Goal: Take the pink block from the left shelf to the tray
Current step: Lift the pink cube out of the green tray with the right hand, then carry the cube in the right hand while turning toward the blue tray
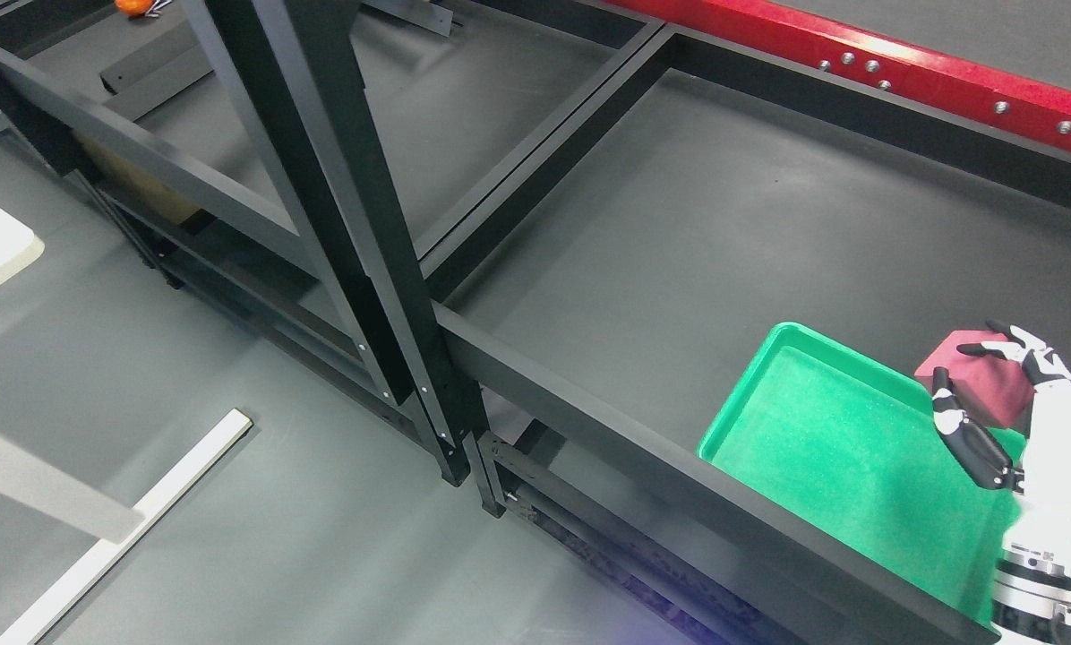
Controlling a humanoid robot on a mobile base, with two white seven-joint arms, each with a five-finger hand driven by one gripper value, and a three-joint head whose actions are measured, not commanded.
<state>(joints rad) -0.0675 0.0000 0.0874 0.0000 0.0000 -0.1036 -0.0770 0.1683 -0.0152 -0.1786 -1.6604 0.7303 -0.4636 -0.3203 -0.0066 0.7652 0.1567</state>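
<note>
A black metal shelf frame (535, 376) is filling most of the head view, its dark grey deck lying inside low black rails and a thick black upright (356, 224) crossing the picture from the top towards the lower middle. A red beam (903, 63) studded with silver bolts is running along the far side at the upper right. Grey floor is showing at the lower left, with a pale strip (132, 528) lying on it. On the right-hand part of the deck a green tray (822, 448) is sitting close behind the front rail, tilted in the frame like everything else. The right robot hand (992, 403), white with dark finger joints, is coming in from the lower right corner and is grasping the pink block (974, 376), with fingers over the block's top and a thumb against its near face. The block is being held over the far right edge of the tray; whether it is touching the tray cannot be told. At the top left, something small and orange (132, 5) is peeking in.
</note>
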